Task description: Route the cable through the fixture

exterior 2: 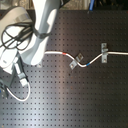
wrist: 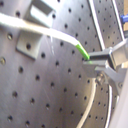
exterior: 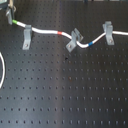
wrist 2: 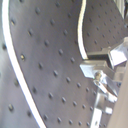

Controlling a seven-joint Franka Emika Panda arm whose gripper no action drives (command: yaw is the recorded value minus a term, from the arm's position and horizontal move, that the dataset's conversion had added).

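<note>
Hand grips the cable by its green band, upper left, apparently tensioning it through the fixture.

This looks like a lab or a test room for robots. The table is a flat black metal board with small holes in neat rows all over it, the kind used for screwing parts down. Small grey metal clips stand bolted to it in a line. In the second exterior view a big white robot arm with thick black wires leans over the board on the second exterior view's left.
</note>
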